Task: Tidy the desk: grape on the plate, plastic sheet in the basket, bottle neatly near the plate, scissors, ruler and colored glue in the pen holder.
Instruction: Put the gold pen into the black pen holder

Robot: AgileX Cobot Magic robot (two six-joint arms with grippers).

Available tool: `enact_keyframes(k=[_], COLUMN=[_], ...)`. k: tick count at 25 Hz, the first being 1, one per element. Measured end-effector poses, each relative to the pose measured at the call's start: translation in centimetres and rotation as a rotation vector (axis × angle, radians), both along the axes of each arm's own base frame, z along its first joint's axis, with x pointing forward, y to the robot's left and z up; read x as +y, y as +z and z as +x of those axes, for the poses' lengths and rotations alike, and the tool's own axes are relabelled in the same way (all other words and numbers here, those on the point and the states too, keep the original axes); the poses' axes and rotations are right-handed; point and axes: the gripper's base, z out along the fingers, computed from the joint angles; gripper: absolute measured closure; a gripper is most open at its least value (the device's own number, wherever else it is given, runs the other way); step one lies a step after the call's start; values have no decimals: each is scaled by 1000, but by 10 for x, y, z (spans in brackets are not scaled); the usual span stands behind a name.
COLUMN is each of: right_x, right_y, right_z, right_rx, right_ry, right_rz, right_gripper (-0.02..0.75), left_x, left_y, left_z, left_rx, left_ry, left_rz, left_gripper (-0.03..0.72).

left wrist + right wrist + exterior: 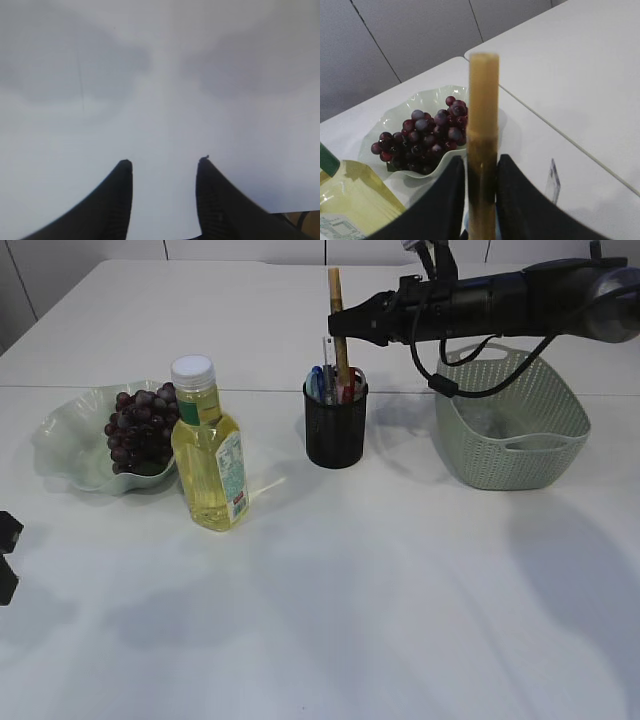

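The colored glue point(335, 290), an amber stick, stands upright with its lower end in the black mesh pen holder point(335, 430). My right gripper point(345, 325) reaches in from the right and is shut on it mid-length; in the right wrist view the glue point(483, 100) rises between my gripper's point(481, 162) dark fingers. A clear ruler point(552, 180) and blue and red items stand in the holder. Dark grapes point(140, 430) lie on the pale green plate point(65, 440), with the yellow bottle point(208, 450) upright beside it. My left gripper point(165, 162) is open over bare table.
The green basket point(510, 430) stands right of the pen holder, under my right arm; something pale and translucent lies inside it. My left gripper point(5, 555) shows at the left edge of the exterior view. A table seam runs across behind the objects.
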Motion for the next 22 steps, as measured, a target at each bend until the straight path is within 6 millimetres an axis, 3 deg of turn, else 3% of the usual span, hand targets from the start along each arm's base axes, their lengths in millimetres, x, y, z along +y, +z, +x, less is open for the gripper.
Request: enact_keyframes(k=[6, 11, 15, 18, 22], right_x=[0, 0, -2, -8, -22], right_y=[-3, -1, 1, 5, 33], right_z=[-1, 0, 3, -1, -18], right_rx=[-6, 4, 114, 233, 400], right_ry=[12, 3, -76, -140, -257], right_rz=[-42, -12, 48, -66, -252], right_gripper=[461, 445, 445, 444, 444], left_x=[0, 0, 0, 0, 0], left_y=[0, 0, 0, 0, 0], left_z=[0, 0, 0, -1, -1], left_rx=[0, 0, 4, 10, 17], left_ry=[0, 0, 0, -1, -2], left_rz=[0, 0, 1, 2, 3], left_gripper=[379, 379, 379, 379, 379])
